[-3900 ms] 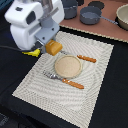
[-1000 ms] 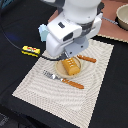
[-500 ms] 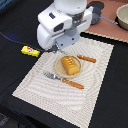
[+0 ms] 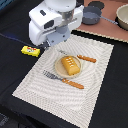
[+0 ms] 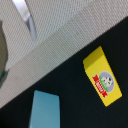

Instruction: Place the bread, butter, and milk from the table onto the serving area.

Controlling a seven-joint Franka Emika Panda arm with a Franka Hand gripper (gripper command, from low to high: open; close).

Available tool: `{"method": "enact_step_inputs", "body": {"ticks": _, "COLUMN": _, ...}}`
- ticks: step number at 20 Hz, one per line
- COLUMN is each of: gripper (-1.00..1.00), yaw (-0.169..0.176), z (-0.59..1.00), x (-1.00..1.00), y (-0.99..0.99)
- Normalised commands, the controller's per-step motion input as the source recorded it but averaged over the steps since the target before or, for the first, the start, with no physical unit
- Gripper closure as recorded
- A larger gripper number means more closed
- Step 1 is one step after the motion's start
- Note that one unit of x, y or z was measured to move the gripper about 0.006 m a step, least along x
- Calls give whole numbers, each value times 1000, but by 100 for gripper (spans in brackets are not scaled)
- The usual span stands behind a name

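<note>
The orange-brown bread lies on the round tan plate in the middle of the cream striped serving area. The yellow butter lies on the black table, just off the mat's edge on the exterior view's left. My white arm head hangs over the mat's far corner near the butter, and its fingers are hidden. The wrist view shows the butter with its red-and-white label, the pale blue milk beside it on the table, and the mat's edge. The arm hides the milk in the exterior view.
An orange-handled fork and knife flank the plate. A brown board with a grey pot and a bowl stands at the back, on the exterior view's right. A blue cable crosses the table near the butter.
The arm carried the bread to the plate and left it there. Over the last second it has drawn back towards the exterior view's left, to near the butter.
</note>
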Motion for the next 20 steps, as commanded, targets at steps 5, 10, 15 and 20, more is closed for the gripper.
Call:
{"method": "enact_step_inputs", "body": {"ticks": 5, "gripper": -100, "yaw": 0, "z": -319, "x": -1000, "y": 0}}
{"method": "enact_step_inputs", "body": {"ticks": 10, "gripper": -100, "yaw": 7, "z": -330, "x": -1000, "y": 0}}
{"method": "enact_step_inputs", "body": {"ticks": 15, "gripper": -100, "yaw": 74, "z": -167, "x": -907, "y": 28}}
{"method": "enact_step_inputs", "body": {"ticks": 20, "gripper": -100, "yaw": 175, "z": -130, "x": -569, "y": 34}}
